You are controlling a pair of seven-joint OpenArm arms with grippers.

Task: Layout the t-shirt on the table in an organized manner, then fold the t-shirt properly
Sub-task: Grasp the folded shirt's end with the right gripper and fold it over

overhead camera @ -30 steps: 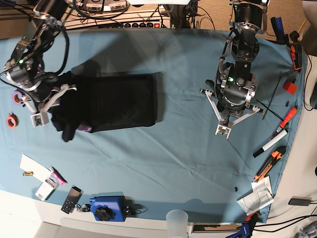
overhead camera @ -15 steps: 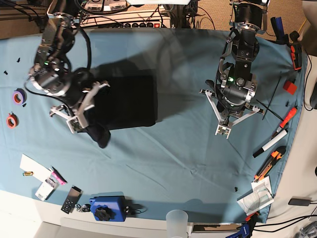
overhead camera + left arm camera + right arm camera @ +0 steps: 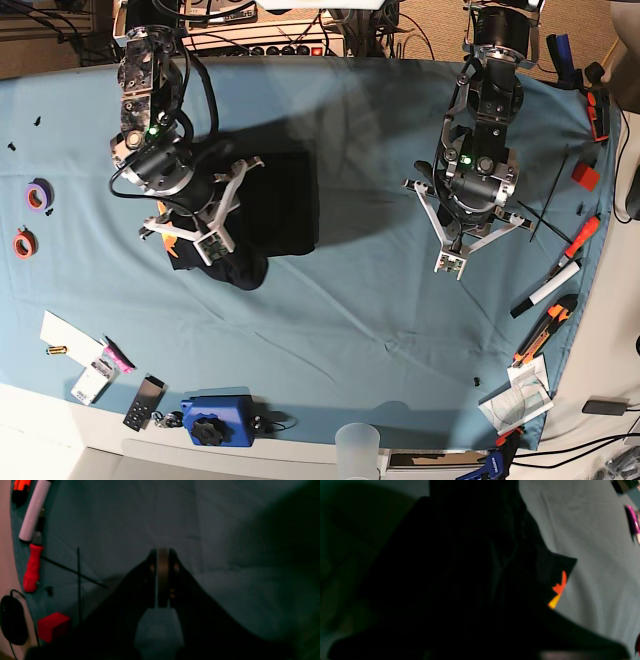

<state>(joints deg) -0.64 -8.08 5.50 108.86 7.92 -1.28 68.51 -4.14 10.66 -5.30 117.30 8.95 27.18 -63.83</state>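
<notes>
The black t-shirt point(image 3: 285, 200) lies folded on the left half of the blue table point(image 3: 350, 320). My right gripper point(image 3: 222, 250) is shut on a bunch of its fabric, which hangs down to the table. In the right wrist view the dark t-shirt point(image 3: 470, 580) fills most of the frame, hides the fingers, and shows an orange and yellow bit of print point(image 3: 558, 590). My left gripper point(image 3: 452, 264) is shut and empty above bare cloth at the right. The left wrist view shows its closed fingertips point(image 3: 162, 555) over the table point(image 3: 250, 585).
Tape rolls point(image 3: 38, 193) lie at the left edge. A blue device point(image 3: 215, 420), a remote point(image 3: 145, 402) and a cup point(image 3: 358, 445) sit along the front. Markers and knives point(image 3: 548, 290), a red block point(image 3: 585, 177) and a red-handled screwdriver point(image 3: 32, 567) lie at the right edge.
My right arm has carried the held fabric to the right, over the lying shirt, so the shirt's footprint is narrower. The left arm has not moved.
</notes>
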